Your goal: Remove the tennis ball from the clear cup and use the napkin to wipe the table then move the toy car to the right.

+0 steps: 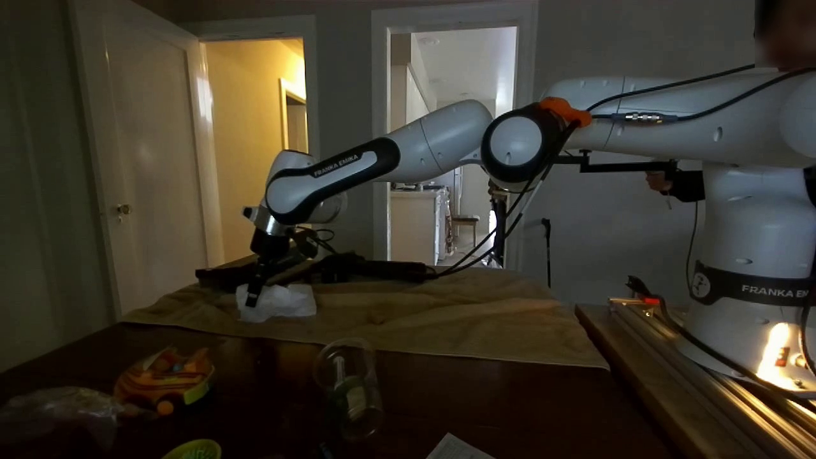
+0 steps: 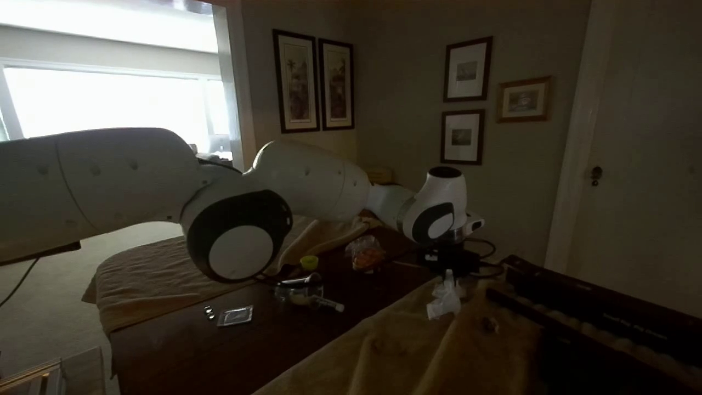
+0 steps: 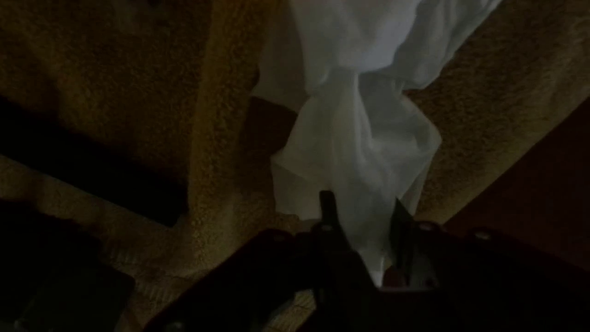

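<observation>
Towel (image 1: 446,325) under napkin (image 1: 287,301), bag (image 1: 64,408) apparently against toy car (image 1: 167,381)

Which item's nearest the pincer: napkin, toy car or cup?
The crumpled white napkin: it alone reaches into the pincer; toy car and clear cup lie farther off.

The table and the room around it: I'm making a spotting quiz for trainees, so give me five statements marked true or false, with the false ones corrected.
1. The clear cup and the orange toy car are both on the dark wooden tabletop. True.
2. Part of the white napkin runs between the fingers of the hand. True.
3. The napkin lies on the bare tabletop. False: it lies on the tan towel.
4. The hand is at the toy car. False: it is at the napkin.
5. Five framed pictures hang on the walls in an exterior view. True.
</observation>
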Controlling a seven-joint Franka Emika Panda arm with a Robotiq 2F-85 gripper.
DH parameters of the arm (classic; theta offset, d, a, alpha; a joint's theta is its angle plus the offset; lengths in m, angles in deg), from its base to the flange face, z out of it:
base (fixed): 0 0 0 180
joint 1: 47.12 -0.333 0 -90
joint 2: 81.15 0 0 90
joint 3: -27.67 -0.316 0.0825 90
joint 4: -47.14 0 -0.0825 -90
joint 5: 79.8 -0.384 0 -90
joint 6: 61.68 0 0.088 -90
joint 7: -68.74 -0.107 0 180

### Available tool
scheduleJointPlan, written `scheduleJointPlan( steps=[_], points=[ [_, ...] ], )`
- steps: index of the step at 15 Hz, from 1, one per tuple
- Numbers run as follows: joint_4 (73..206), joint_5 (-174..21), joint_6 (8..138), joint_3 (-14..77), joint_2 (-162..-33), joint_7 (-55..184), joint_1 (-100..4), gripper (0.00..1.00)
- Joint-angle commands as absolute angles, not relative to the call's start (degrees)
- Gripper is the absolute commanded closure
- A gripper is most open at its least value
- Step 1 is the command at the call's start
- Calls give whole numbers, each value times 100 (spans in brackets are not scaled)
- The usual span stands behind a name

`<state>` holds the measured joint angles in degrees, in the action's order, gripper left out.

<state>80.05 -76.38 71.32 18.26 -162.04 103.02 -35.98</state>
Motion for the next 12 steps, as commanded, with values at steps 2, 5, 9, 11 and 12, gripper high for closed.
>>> scheduleJointPlan(
  steps=[2, 5, 9, 11, 12],
  points=[
    [8139, -7651, 6866, 1781, -16044, 10337, -3606, 98],
    [8160, -7645, 6711, 1759, -15947, 10329, -3686, 98],
    [8139, -7548, 6611, 1777, -15679, 10436, -3885, 98],
    [8120, -7652, 6617, 1562, -15598, 10823, -3958, 98],
    [8107, -7714, 6636, 1409, -15594, 11079, -3973, 98]
  ],
)
